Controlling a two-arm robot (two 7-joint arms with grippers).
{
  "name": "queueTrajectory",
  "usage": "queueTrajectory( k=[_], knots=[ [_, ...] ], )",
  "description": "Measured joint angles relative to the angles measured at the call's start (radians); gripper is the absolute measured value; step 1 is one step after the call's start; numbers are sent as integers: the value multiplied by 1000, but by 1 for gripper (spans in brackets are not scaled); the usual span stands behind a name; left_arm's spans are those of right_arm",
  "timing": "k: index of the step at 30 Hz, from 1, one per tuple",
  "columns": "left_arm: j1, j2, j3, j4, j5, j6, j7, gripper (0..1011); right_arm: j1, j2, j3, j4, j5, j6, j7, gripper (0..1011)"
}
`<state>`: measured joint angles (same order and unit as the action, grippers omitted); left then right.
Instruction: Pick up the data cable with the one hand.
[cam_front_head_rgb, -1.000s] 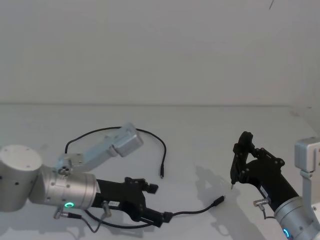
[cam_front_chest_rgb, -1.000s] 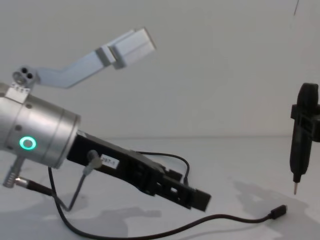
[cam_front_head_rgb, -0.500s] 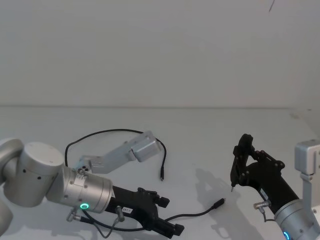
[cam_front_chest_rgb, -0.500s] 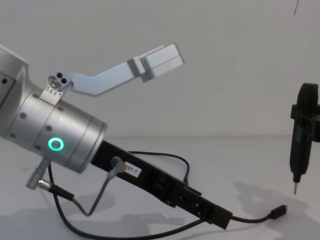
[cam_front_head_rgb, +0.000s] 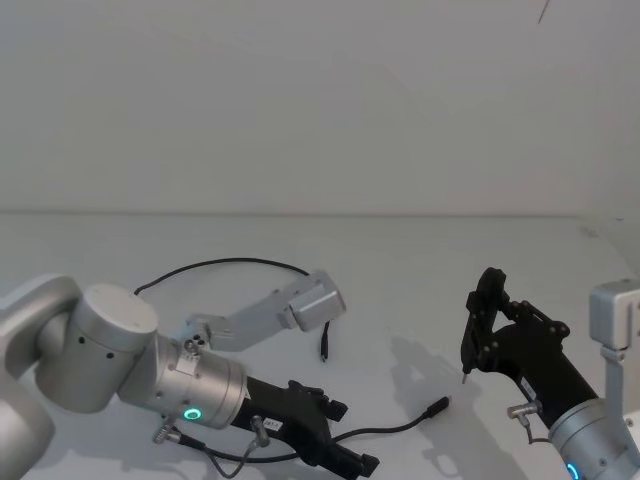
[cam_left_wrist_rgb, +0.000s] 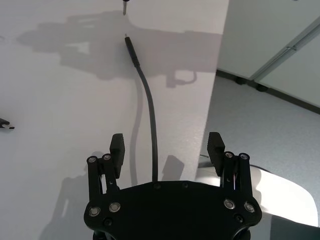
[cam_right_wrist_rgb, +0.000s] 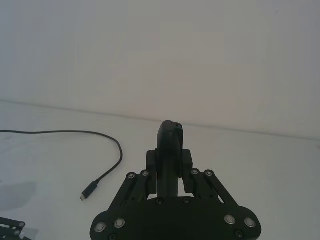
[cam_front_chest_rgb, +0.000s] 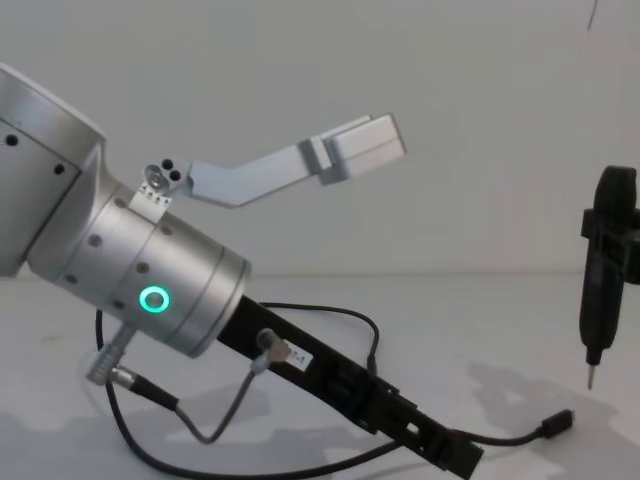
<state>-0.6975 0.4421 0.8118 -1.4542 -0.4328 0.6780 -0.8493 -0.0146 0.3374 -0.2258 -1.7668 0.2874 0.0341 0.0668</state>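
Plain white wall behind, white worktop (cam_front_head_rgb: 400, 250) below. On it, data cable (cam_front_head_rgb: 240, 262): long, thin, black, flexible, w/ small black plug at each end. Lies slack in one wide loop: arcs from left side toward mid, drops to first plug (cam_front_head_rgb: 323, 352) approx mid-worktop. Runs back along near edge and ends at second plug (cam_front_head_rgb: 437, 406), right of centre. From chest, reads as thin dark line (cam_front_chest_rgb: 510, 437) low on the surface.

Over near edge, left gripper (cam_front_head_rgb: 352, 463): black, elongated, on thick silver wrist w/ lit green ring (cam_front_head_rgb: 190, 414). Slants down right above cable's near run. Spread wide open, holding nothing. In left wrist view (cam_left_wrist_rgb: 166, 142), straddles cable (cam_left_wrist_rgb: 151, 110): passes btwn both fingers (cam_left_wrist_rgb: 117, 147), closer to one than other, touching neither. Can't tell if fingertips reach worktop.

Toward right edge, right gripper (cam_front_head_rgb: 492, 325): clamped shut on slim black pen-like tool (cam_front_head_rgb: 489, 280), metal tip down, just above surface, near second plug but apart.

Hidden / unclear: loop's stretch under left arm and its silver bracket (cam_front_head_rgb: 300, 308). In left wrist view, cable lost beneath gripper's palm. Right arm cut off at frame corner.
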Motion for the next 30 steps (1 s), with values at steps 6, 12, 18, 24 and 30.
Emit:
queueTrajectory(
  k=[6, 12, 18, 24, 30],
  knots=[
    [-4, -15, 15, 3, 16, 5, 36, 1001, 0, 0, 0, 0, 0, 0, 0, 279],
    [-5, -21, 22, 5, 23, 8, 52, 992, 0, 0, 0, 0, 0, 0, 0, 279],
    [-6, -25, 26, 5, 27, 9, 61, 864, 0, 0, 0, 0, 0, 0, 0, 279],
    [-7, -28, 29, 6, 30, 10, 69, 684, 0, 0, 0, 0, 0, 0, 0, 279],
    [-7, -30, 30, 7, 32, 11, 72, 483, 0, 0, 0, 0, 0, 0, 0, 279]
  ],
)
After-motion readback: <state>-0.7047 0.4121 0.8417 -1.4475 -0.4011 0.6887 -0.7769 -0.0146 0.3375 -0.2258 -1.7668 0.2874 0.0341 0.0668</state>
